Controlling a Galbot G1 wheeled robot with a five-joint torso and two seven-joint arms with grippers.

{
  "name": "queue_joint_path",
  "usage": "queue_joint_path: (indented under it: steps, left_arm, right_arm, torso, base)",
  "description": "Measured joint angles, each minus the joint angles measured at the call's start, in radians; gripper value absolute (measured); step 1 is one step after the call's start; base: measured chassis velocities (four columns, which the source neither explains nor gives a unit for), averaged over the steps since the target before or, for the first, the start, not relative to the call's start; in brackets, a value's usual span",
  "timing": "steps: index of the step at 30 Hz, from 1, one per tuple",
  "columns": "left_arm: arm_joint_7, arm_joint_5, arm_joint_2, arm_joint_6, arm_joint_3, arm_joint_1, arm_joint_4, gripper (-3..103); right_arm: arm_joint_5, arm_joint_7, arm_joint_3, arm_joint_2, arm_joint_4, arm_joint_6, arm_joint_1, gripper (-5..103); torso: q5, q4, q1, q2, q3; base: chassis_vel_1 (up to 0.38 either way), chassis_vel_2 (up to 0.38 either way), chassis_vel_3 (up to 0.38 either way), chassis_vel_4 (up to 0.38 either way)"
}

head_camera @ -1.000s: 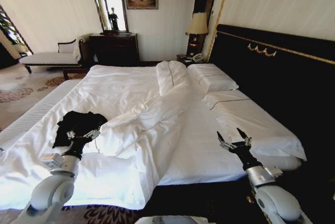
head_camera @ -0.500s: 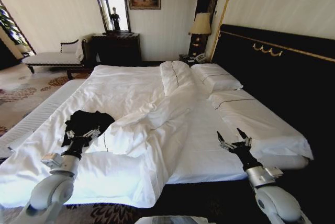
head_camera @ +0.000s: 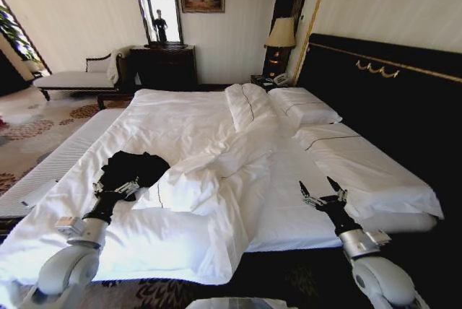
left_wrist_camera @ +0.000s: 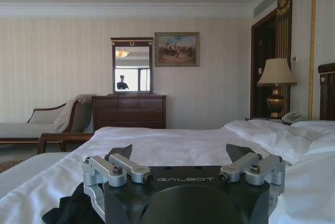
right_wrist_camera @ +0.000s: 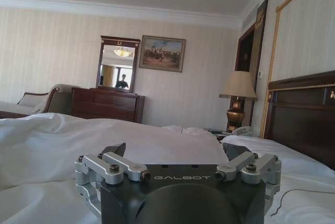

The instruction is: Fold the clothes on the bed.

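A: Item one, changes against the earlier frames?

B: The whole head view had slid; the camera moved, so the bed [head_camera: 216, 128] sat slightly further right in frame. Relative to the left gripper [head_camera: 115, 190], the black T-shirt [head_camera: 130, 168] had come from slightly to its left to directly ahead of the fingertips. The right gripper [head_camera: 323, 195] kept its place and pose.

A: Item two, left gripper?

B: Forearm stretched forward over the near edge of the white duvet [head_camera: 195, 186], wrist level, fingers [left_wrist_camera: 118, 164] spread wide, holding nothing. The crumpled T-shirt lay just beyond and below the fingertips; whether they touched it could not be told. In the left wrist view a dark fold of the T-shirt [left_wrist_camera: 73, 211] showed beside the gripper body.

A: Item three, right gripper?

B: Raised over the bare sheet near the headboard [head_camera: 390, 99] side, fingers [right_wrist_camera: 118, 164] wide apart, empty, well apart from the T-shirt.

A: Item four, surroundings?

B: Nearest pillow just ahead and to the right of the right gripper.
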Motion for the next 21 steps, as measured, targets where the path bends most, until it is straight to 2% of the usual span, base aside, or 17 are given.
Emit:
queue_joint_path:
  steps: [21]
  left_arm:
    - [0.003, -0.012, -0.008, -0.013, -0.002, 0.021, -0.018, 100]
  right_arm:
    - [0.007, 0.004, -0.013, -0.006, 0.001, -0.011, 0.008, 100]
  torso:
    - [0.0001, -0.0004, 0.000, 0.000, 0.000]
  base:
    - [0.120, 0.119, -0.122, -0.122]
